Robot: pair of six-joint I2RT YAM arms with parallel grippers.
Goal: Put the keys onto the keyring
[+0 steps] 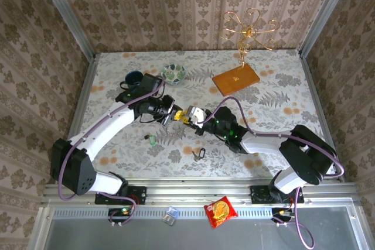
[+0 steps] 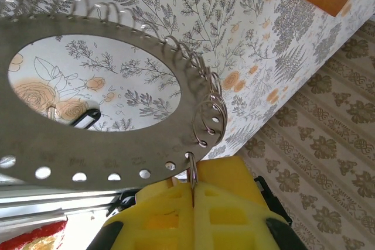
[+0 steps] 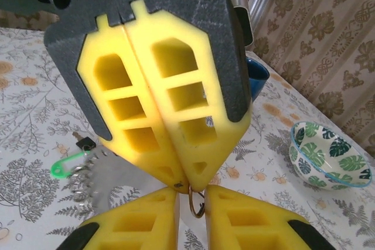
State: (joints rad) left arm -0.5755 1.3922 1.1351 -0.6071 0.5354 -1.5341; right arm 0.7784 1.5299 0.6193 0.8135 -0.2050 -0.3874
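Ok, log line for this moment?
left gripper shut on ring | right gripper flanking ring, grip unclear | green key on table

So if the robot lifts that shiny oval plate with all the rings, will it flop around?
Probably not. The oval metal plate looks like flat sheet metal, so it is likely stiff. Its split rings sit loose through holes along the edge, so they would probably swing and jingle. The plate is thin with a big cut-out, so it is likely light.

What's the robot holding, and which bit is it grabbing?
The left hand pinches the free end of a small metal ring hooked through the holed plate.
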